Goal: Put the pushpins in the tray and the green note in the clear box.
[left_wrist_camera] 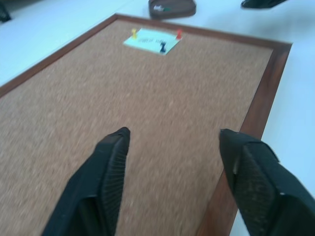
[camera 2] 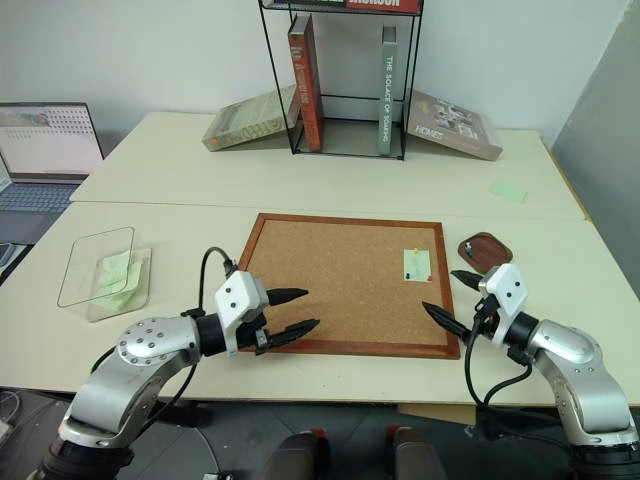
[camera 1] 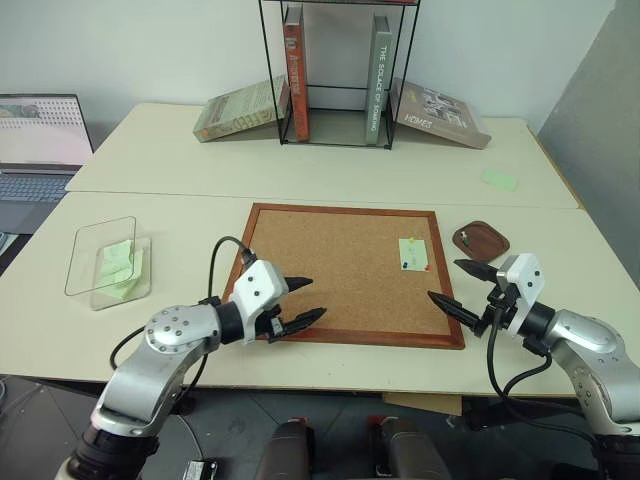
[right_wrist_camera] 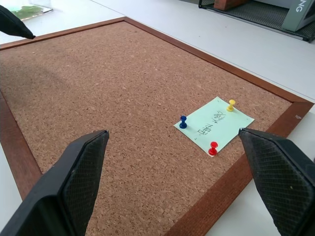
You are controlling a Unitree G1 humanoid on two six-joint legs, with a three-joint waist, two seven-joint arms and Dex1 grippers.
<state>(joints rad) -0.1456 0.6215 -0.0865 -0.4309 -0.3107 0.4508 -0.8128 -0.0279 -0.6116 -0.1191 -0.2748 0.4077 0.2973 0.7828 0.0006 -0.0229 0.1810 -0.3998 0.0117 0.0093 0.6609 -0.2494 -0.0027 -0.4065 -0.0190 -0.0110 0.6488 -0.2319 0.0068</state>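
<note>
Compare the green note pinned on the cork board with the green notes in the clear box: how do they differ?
The pinned note lies flat on the cork board, held by red, yellow and blue pushpins; the box notes sit loose and unpinned in the clear box. The pinned note carries handwriting; none is visible on the box notes. The pinned note is single; the box holds several. All are pale green paper.

A cork board point(camera 1: 340, 272) with a wood frame lies flat on the pale surface point(camera 1: 300, 170). Behind the board stands a black wire rack point(camera 1: 338, 75) holding upright books, with a book leaning against each side. A laptop point(camera 1: 38, 150) sits far off the board's left.
</note>
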